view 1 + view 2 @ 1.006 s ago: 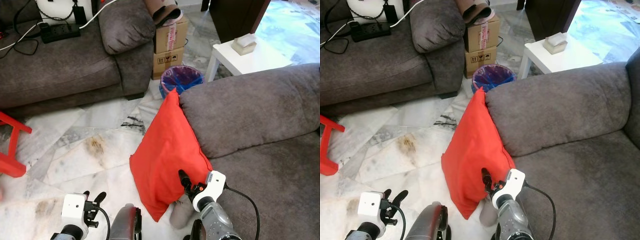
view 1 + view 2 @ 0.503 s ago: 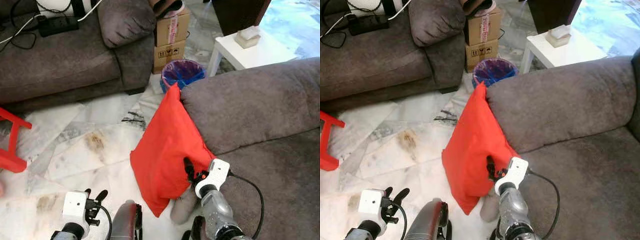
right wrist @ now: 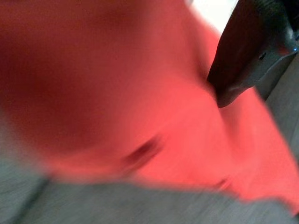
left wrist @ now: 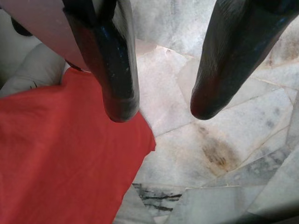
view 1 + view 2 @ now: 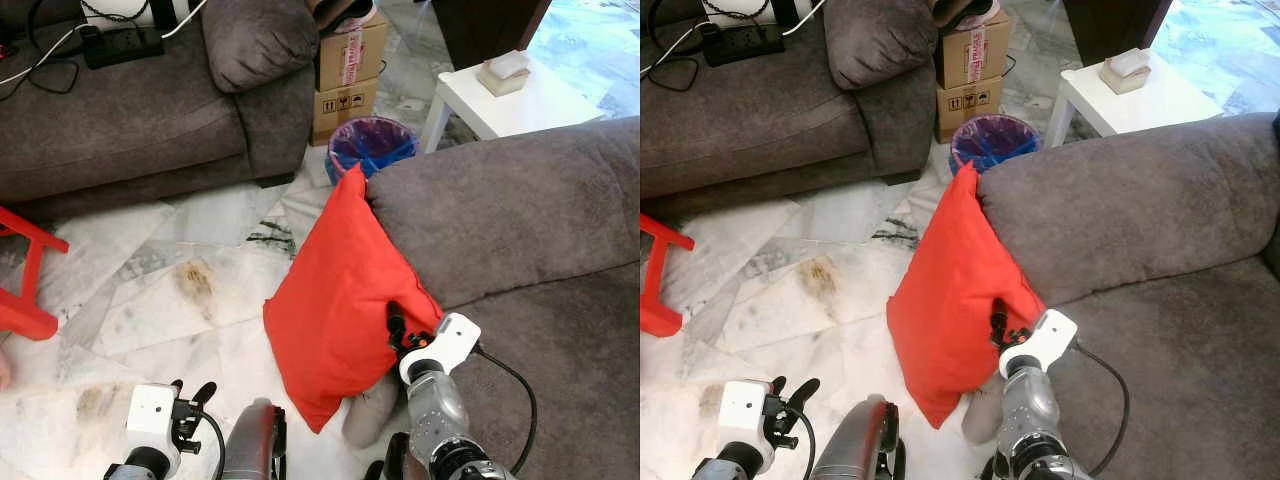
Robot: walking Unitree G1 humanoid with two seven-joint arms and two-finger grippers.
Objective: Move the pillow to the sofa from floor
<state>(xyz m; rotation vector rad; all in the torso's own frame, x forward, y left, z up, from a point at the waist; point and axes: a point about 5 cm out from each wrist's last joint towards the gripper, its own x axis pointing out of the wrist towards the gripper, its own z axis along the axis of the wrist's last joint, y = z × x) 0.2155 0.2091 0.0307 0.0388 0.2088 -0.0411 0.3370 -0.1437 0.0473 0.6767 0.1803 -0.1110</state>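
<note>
At the right gripper's (image 5: 397, 325) fingertips, the red pillow (image 5: 345, 300) leans upright against the grey sofa's (image 5: 520, 215) arm, its lower corner on the marble floor (image 5: 170, 300); whether the fingers grip it is unclear. The left gripper's (image 4: 156, 105) fingers hang apart above the floor, the pillow just beside them.

Cardboard boxes (image 5: 346, 72), blue bin (image 5: 371, 145), white table (image 5: 497, 100).
</note>
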